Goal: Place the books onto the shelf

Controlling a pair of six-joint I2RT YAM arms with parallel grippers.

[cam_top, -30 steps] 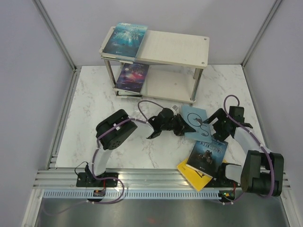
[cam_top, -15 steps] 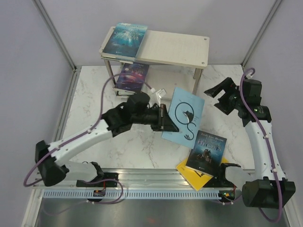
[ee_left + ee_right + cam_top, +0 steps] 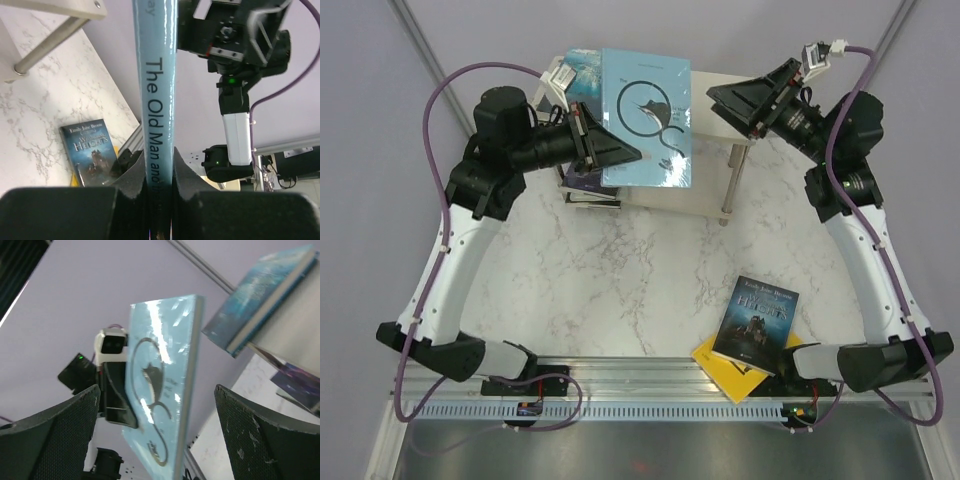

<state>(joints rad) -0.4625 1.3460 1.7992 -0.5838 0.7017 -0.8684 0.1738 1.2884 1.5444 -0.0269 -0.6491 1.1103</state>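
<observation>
Upper centre, our left gripper clamps the pale blue book above the shelf; our right gripper gapes wide.

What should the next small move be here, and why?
Probably the left gripper carries the blue book on left, to the teal book on the top board: the right gripper is wide open and empty, while the left gripper pinches the spine above the shelf.

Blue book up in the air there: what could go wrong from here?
The left pincer grips the blue book only by its spine edge, so it could swing or slip out over the shelf. The right pincer, wide open, hangs close by and might bump it. The teal book overhangs the top board's left end; a nudge could tip it off.
</observation>
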